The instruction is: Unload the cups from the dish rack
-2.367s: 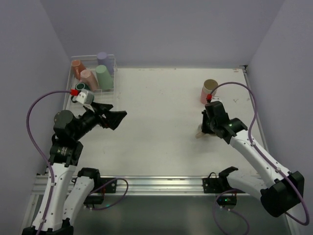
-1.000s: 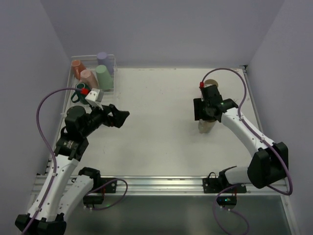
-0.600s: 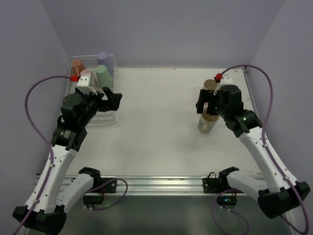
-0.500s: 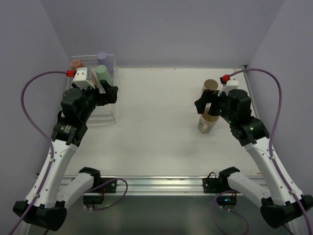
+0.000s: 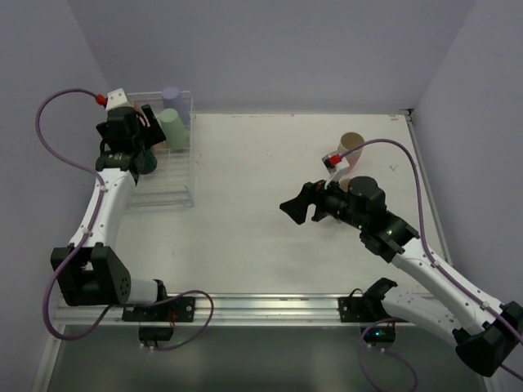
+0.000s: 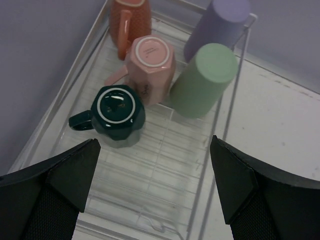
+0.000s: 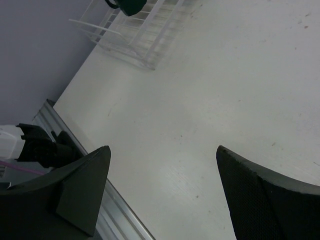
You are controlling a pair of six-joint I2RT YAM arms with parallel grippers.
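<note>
The rack (image 6: 150,165) sits at the table's (image 5: 261,180) far left corner with five cups in it, all bottoms up. The orange mug (image 6: 130,22) and purple tumbler (image 6: 217,22) are at the far end. The pink cup (image 6: 150,62) and green tumbler (image 6: 205,80) touch side by side in front of them. The dark mug (image 6: 117,115) is just beside the pink cup. Two cups stand upright on the table, far right. The left gripper (image 6: 154,142) hangs over the rack, jaws wide, holding nothing. The right gripper (image 7: 163,148) is above bare table near the middle, also wide and empty.
</note>
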